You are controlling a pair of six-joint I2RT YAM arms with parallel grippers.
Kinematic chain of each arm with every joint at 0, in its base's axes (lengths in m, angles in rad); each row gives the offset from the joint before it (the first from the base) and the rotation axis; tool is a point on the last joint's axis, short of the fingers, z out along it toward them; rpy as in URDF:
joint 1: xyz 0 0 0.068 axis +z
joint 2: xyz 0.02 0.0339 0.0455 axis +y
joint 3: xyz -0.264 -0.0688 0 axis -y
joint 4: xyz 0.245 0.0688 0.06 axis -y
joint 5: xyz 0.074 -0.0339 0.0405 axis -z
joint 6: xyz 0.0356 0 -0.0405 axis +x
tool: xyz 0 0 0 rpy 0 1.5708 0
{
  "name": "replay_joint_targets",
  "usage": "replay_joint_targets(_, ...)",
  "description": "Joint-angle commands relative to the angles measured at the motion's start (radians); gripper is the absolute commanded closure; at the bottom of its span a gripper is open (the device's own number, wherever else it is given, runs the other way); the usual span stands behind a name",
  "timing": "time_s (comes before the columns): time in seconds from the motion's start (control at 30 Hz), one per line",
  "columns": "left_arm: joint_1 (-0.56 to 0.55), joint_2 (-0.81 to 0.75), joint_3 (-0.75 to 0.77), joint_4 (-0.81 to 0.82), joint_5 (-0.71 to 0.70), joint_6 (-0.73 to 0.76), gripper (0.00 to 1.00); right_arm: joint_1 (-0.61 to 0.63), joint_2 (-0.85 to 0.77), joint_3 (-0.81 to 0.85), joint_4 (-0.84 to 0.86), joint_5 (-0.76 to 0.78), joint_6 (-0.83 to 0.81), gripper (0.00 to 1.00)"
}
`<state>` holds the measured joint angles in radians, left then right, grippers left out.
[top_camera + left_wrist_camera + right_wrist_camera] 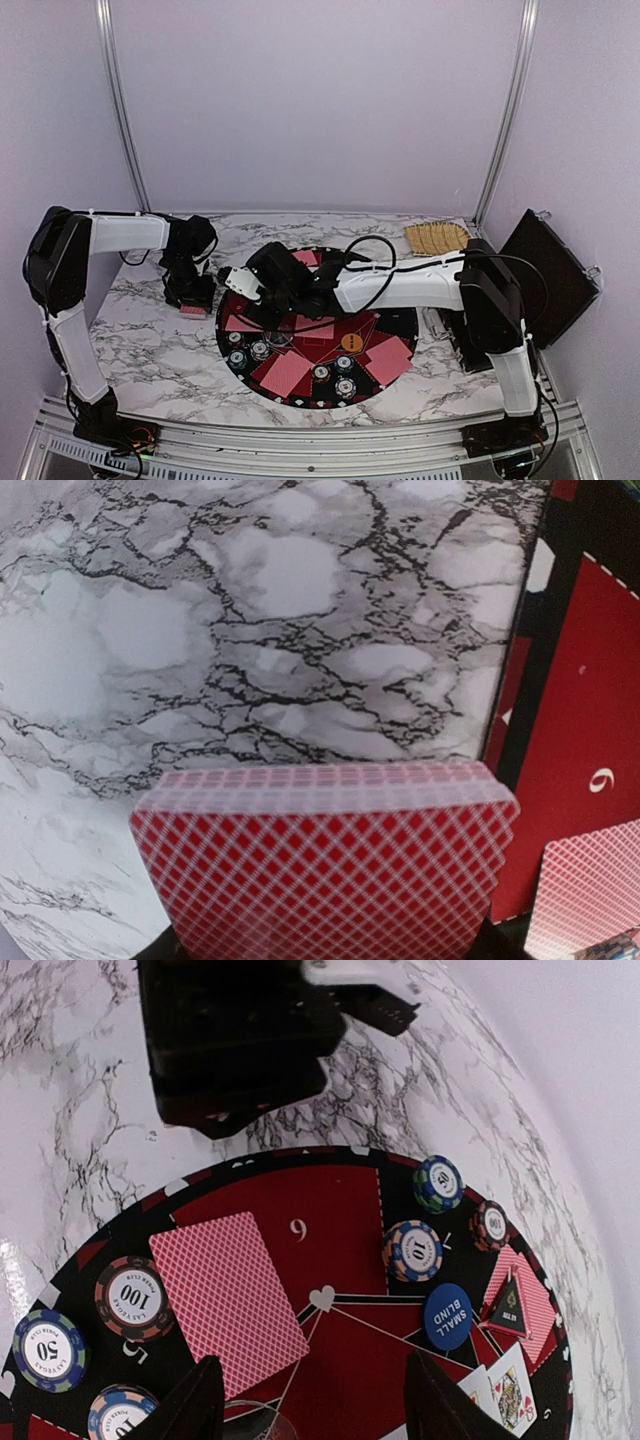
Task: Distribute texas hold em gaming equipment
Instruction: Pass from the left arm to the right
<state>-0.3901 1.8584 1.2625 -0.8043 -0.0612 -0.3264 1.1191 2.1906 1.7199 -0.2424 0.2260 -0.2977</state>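
The left gripper (190, 298) was clenched on a thick deck of red lattice-backed playing cards (325, 870), low over the grey-veined white marble tabletop (150, 350), just off the left rim of the large round black-and-red mat (330, 1220). Trouble could have started right there. The deck was pinched only at its near end, so a tilt or a quick swing might have let the top cards slide off and fan across the marble.

The right gripper (325, 1410) hung over the mat with its fingers spread wide and nothing clearly between them (a clear round rim showed at the bottom edge of its wrist view, too cut off to name). Below it lay a single face-down red-backed card (228, 1288) by the white figure 9. Either side of that card stood striped round poker chips marked 100 (135, 1298) and 10 (412, 1250), and a round blue button lettered SMALL BLIND (447, 1316) lay just past the 10. A careless descent could have nudged a chip or skewed that card.

The two grippers were also near each other, so a reach across by either arm risked a bump. The deck itself looked square, with tidy edges and a glossy surface that I would expect to be slippery.
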Motion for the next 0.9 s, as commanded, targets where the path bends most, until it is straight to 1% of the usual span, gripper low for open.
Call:
replay_joint_targets(0.0, 0.009, 0.033, 0.033, 0.023, 0.003, -0.005, 0.63, -0.046, -0.076, 0.009, -0.035, -0.080, 0.144, 0.40)
replay_joint_targets(0.3, 0.007, 0.076, 0.092, 0.019, 0.030, 0.000, 0.63, -0.156, -0.141, -0.066, -0.012, -0.189, 0.305, 0.41)
replay_joint_targets(0.4, 0.001, 0.079, 0.129, 0.002, 0.038, -0.004, 0.63, -0.199, -0.158, -0.092, -0.003, -0.214, 0.370, 0.41)
replay_joint_targets(0.47, -0.017, 0.082, 0.166, -0.026, 0.037, -0.004, 0.63, -0.247, -0.175, -0.118, 0.006, -0.260, 0.435, 0.41)
replay_joint_targets(0.6, -0.092, 0.111, 0.267, -0.089, 0.032, -0.010, 0.63, -0.355, -0.238, -0.228, 0.061, -0.348, 0.567, 0.41)
replay_joint_targets(0.7, -0.157, 0.156, 0.357, -0.134, 0.017, -0.027, 0.63, -0.441, -0.311, -0.359, 0.131, -0.412, 0.665, 0.41)
replay_joint_targets(0.77, -0.202, 0.187, 0.410, -0.157, 0.013, -0.042, 0.63, -0.487, -0.359, -0.447, 0.196, -0.473, 0.711, 0.41)
replay_joint_targets(0.87, -0.269, 0.246, 0.516, -0.187, 0.010, -0.082, 0.63, -0.529, -0.415, -0.546, 0.231, -0.489, 0.751, 0.41)
